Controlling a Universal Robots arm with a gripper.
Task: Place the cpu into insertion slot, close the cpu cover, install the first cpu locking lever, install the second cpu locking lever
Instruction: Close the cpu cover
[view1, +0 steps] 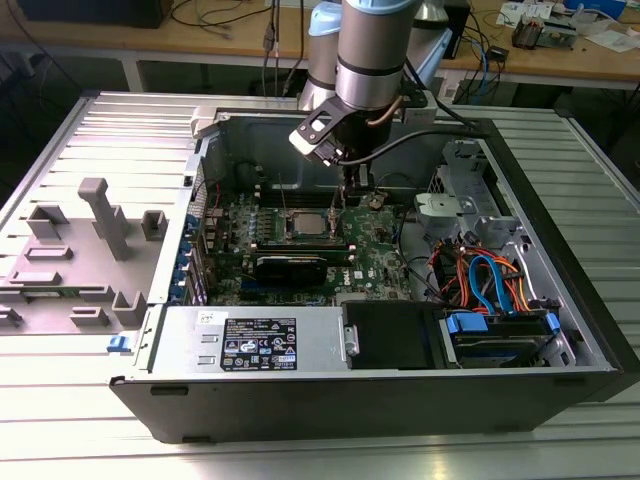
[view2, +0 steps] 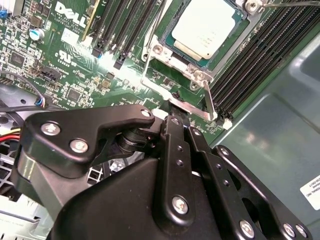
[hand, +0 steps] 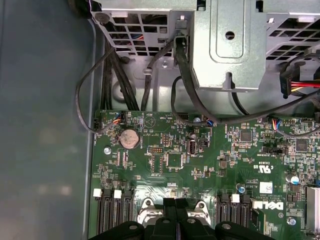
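**Chip seated, cover still raised, gripper at the socket's edge**

A ribbed metal table (view1: 300, 450) carries an open computer case (view1: 575, 330) lying on its side, with cluttered workbenches (view1: 200, 40) behind.

In the second wrist view the chip (view2: 207, 25) sits flat in its socket (view2: 226, 49). The silvery cover frame (view2: 176, 61) stands open, tilted up beside the chip. So only the first step looks done. A thin locking lever (view2: 209, 97) runs along one side of the socket, low against the board. I cannot tell whether it is hooked under its catch, so the lever work reads as unfinished.

The gripper (view2: 175, 107) is just beside the frame's near corner, next to that lever. Its fingers are drawn together with no real gap, and whether anything is pinched between them cannot be made out.

The exterior view places the arm upright over the green board (view1: 380, 255), the gripper (view1: 350, 195) just to the exterior view's right of the chip (view1: 305, 222).

The first wrist view looks outward from the gripper (hand: 176, 220), across the board to a coin battery (hand: 129, 138), black cables (hand: 107, 80) and the metal drive cage (hand: 230, 45).
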